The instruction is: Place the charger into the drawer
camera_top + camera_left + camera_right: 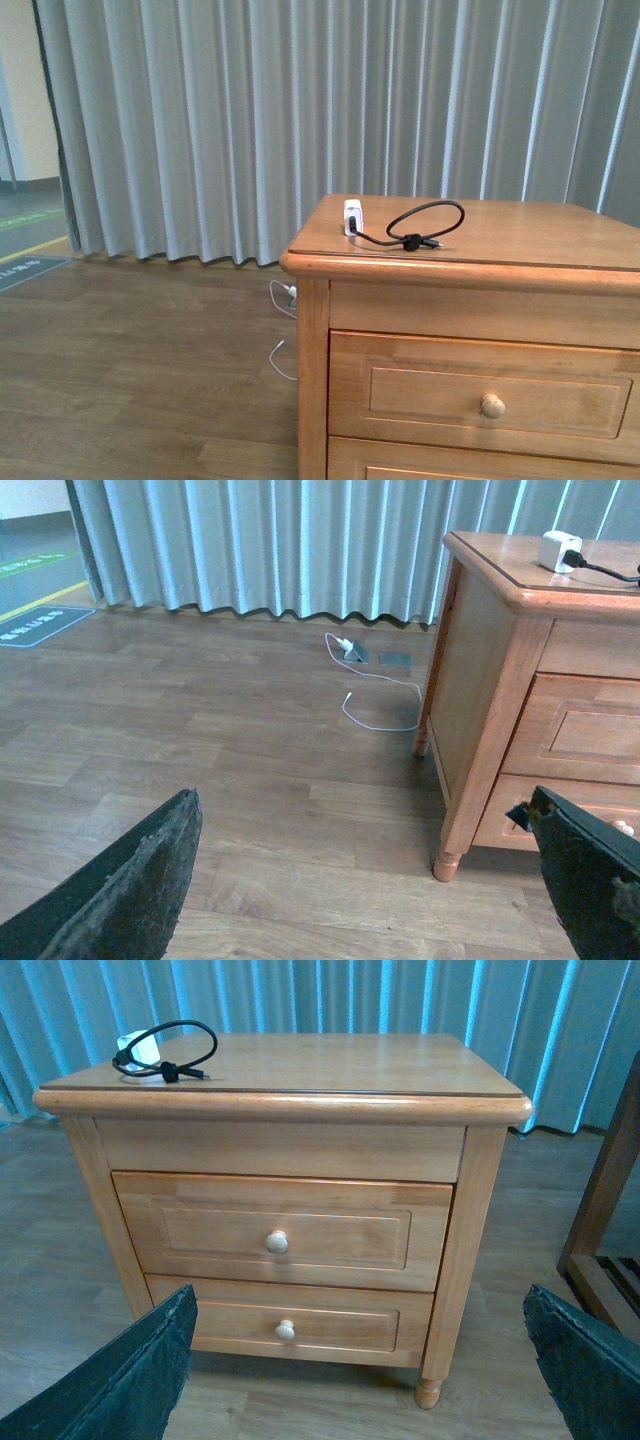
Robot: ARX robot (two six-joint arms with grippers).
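Right, opening look here. Spotting the charger (352, 217) up on the cabinet top (540, 235), near the front left corner as seen from the front, white adapter with the black cable looped beside it and cinched by its strap. Tidy bundle, so probably liftable in one go, by the adapter body or at the strapped part of the loop.

Down to the drawer (430, 395): upper of the two, fully shut, flush with the frame, pale knob (492, 405) centred on the panel. Cannot take anything until pulled out, so judging the knob pull as the first job.

Over to the left hand (362, 815): fingers spread wide, gripping nothing, hanging low over the wooden floor (200, 740) off to the cabinet's side, well apart from everything. Same with the right hand (360, 1300): fingers apart, empty, squared up to the cabinet front with both knobs framed between them, and likely the better placed for the pull.

Worth minding the lower drawer (290, 1325) with its matching knob, and ignoring the thin white cable (375, 695) on the floor by the curtain (200, 120). Nothing of the task done yet, by the look of it.
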